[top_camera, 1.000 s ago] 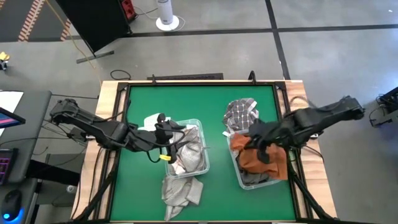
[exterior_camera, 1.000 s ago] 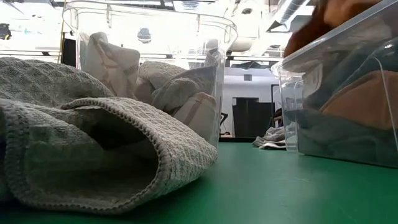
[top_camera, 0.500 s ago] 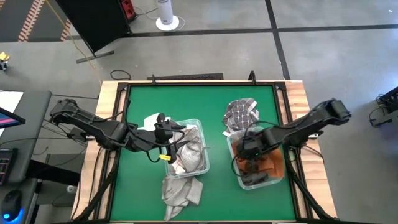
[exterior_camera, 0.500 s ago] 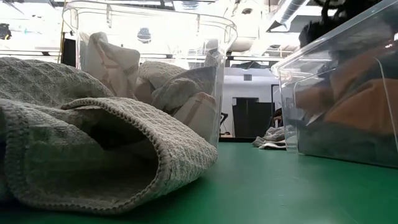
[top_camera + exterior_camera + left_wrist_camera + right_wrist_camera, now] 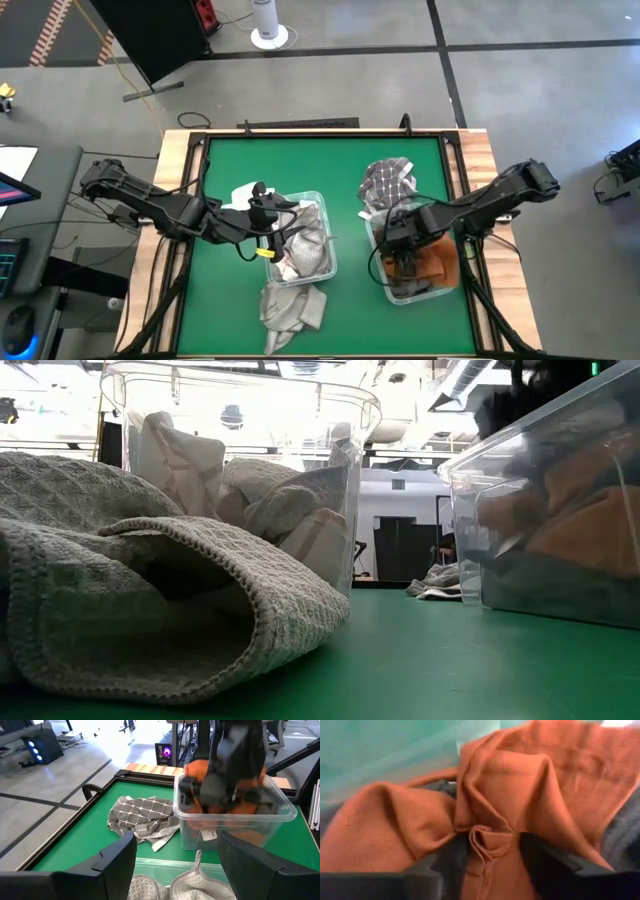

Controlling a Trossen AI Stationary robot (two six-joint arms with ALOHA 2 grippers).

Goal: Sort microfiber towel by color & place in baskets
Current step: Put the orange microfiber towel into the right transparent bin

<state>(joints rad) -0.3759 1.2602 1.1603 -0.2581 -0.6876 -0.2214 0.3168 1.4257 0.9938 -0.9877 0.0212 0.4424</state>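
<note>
While the right gripper [image 5: 402, 262] reached down inside the right basket [image 5: 443, 287], its fingers [image 5: 447, 857] stood parted on either side of a bunched fold of the orange towel [image 5: 505, 800]. The fold still lay between them, so whether they pinched it or had let go could not be told. That orange towel [image 5: 436, 265] lay on top of darker cloth inside the same clear tub (the low view showed both through the wall [image 5: 560, 520]). Just behind the right basket, on the green table [image 5: 280, 165], a grey towel with a pale diamond grid [image 5: 388, 182] lay crumpled, its edge touching the tub's far rim.

The left gripper [image 5: 300, 222] hung over the left basket [image 5: 325, 262], its fingers [image 5: 115, 857] spread wide with nothing between them. Under it the left basket [image 5: 240, 400] was filled with pale grey and whitish towels [image 5: 305, 250]. One more grey waffle-weave towel [image 5: 290, 308] lay heaped on the table just in front of that basket, touching its near end, and loomed large in the low view [image 5: 150, 590]. A small white piece [image 5: 243, 192] showed on the table beside the left arm, near the basket's far corner; what it was could not be told.
</note>
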